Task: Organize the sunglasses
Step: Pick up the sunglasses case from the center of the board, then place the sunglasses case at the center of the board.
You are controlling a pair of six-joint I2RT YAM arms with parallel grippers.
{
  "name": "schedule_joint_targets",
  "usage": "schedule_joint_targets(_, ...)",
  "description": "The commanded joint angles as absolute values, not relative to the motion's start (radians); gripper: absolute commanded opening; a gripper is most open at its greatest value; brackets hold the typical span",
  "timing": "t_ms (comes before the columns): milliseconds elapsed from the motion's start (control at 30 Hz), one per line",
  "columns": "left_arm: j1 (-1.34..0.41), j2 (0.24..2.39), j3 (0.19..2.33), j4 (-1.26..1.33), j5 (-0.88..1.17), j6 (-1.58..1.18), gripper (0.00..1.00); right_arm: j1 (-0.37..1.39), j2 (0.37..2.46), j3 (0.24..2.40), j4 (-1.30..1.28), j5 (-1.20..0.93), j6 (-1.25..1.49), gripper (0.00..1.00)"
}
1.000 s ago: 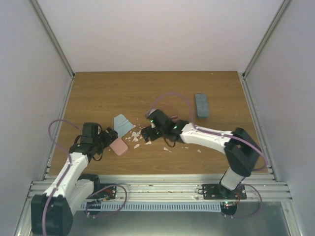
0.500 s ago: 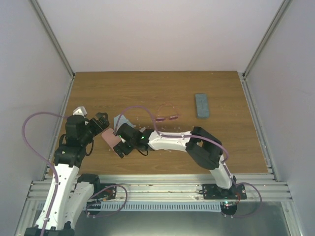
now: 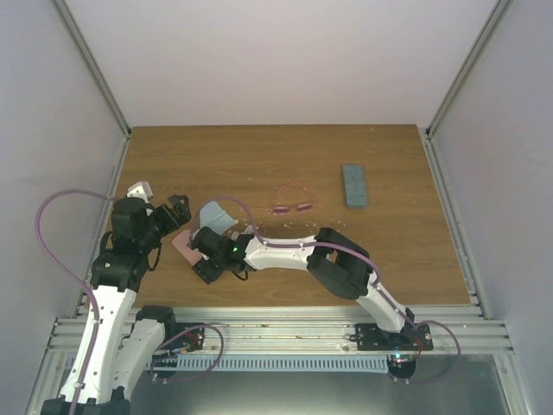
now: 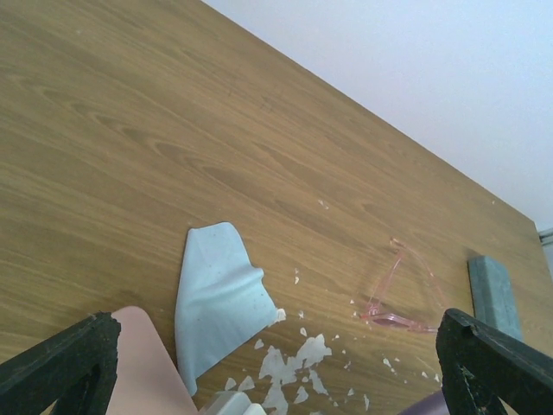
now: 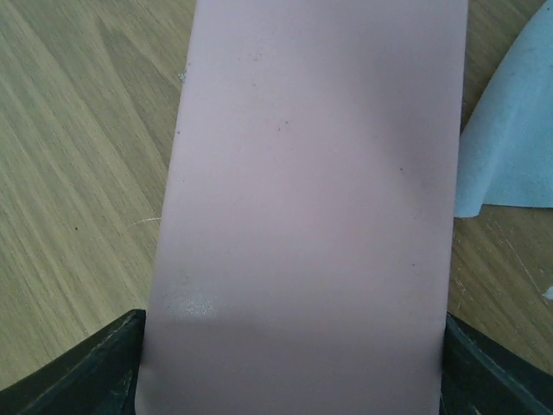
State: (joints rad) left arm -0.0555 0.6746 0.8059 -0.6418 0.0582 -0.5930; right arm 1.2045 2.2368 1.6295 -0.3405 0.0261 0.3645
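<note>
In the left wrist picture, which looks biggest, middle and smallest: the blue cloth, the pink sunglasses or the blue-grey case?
1. The light blue cloth, clearly largest, though nearest the camera.
2. The pink sunglasses, next.
3. The blue-grey case, smallest showing, but a black finger hides its near end, so its rank below the sunglasses is unsure.

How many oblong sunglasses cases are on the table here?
2. The oblong pink case lies near-left, beside the light blue cloth; the oblong blue-grey case lies far right. More could be hidden.
</note>
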Motion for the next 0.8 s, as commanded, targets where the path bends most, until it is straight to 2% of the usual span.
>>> schedule_joint_targets(0,-0.058,0.678,0.848,-0.618,0.05,-0.56,0.99,1.219,2.22,1.62,-0.345,0.067,0.373,0.63)
schedule_joint_targets(300,-0.057,0.702,0.888,-0.61,0.171,-0.472,0.99,1.201,1.843,1.284,-0.181,0.183,0.529,0.64)
schedule_joint_targets(567,-0.054,0.625,0.786,-0.523,0.193,-0.47,0.99,1.095,1.534,0.927,-0.418,0.399,0.91,0.64)
schedule_joint_targets(767,-0.052,0.64,0.752,-0.479,0.28,-0.492,0.99,1.067,1.452,0.791,-0.498,0.345,1.009,0.64)
